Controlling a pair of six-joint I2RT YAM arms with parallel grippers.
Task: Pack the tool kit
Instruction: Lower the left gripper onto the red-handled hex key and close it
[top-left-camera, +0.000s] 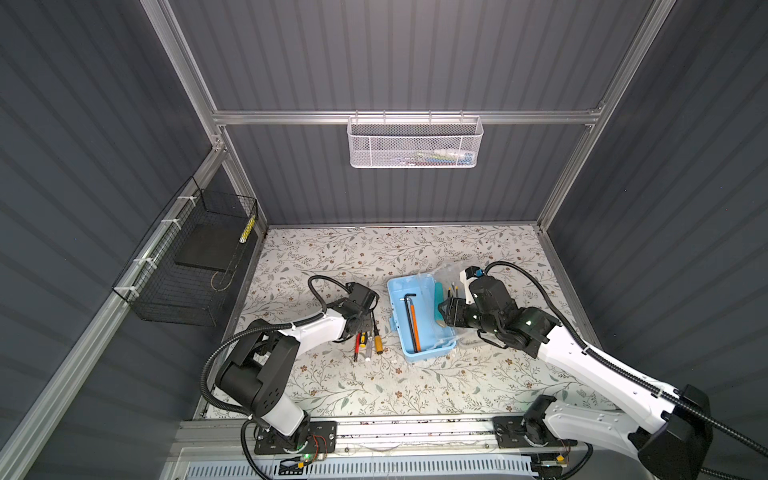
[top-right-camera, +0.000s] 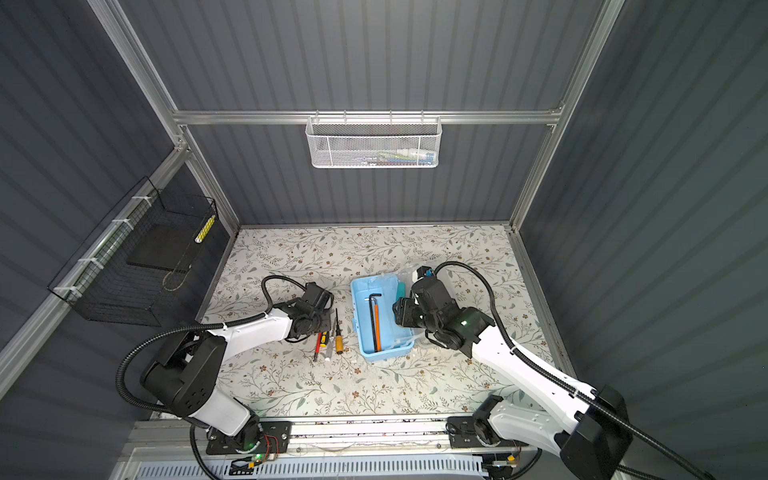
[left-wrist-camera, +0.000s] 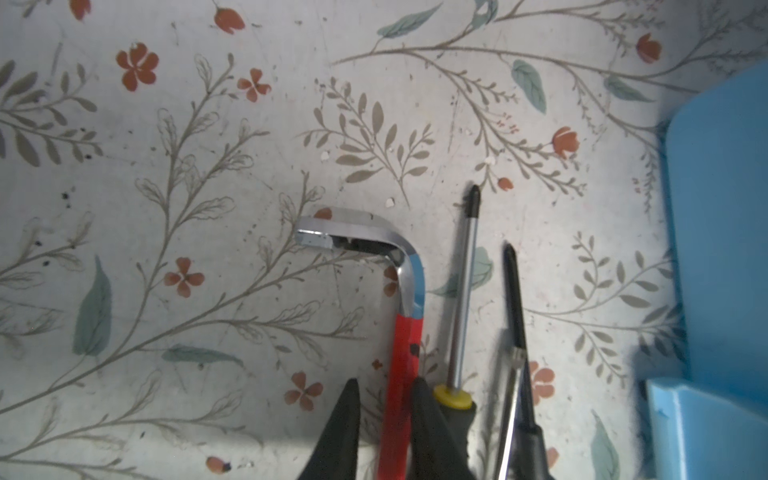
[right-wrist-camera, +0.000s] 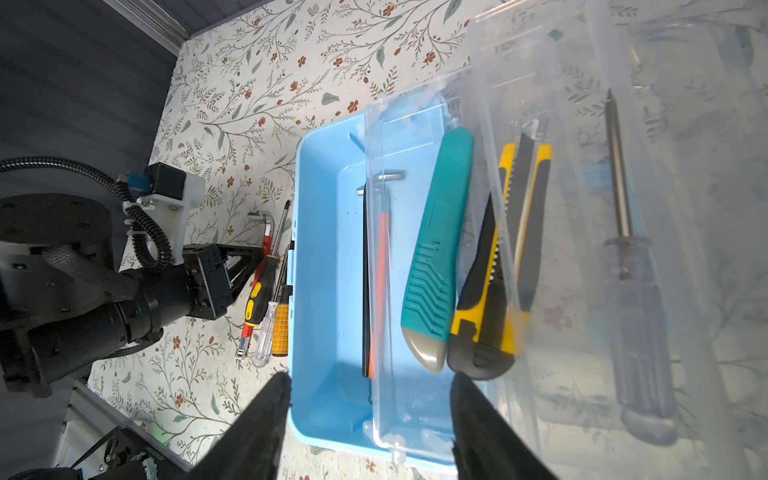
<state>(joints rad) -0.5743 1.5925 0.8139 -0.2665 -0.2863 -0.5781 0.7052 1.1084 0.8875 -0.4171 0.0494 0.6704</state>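
My left pincer, narrowly apart, straddles the L-shaped chrome hex key. My right pincer is apart over the light-blue plastic box.

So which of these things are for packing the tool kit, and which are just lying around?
For the job: blue box, hex keys inside it, teal tool, yellow-black knife, red-sleeved hex key, screwdrivers beside the box.
Just there: white mesh basket, black wire basket.

Overhead pair, close wrist views share the box.
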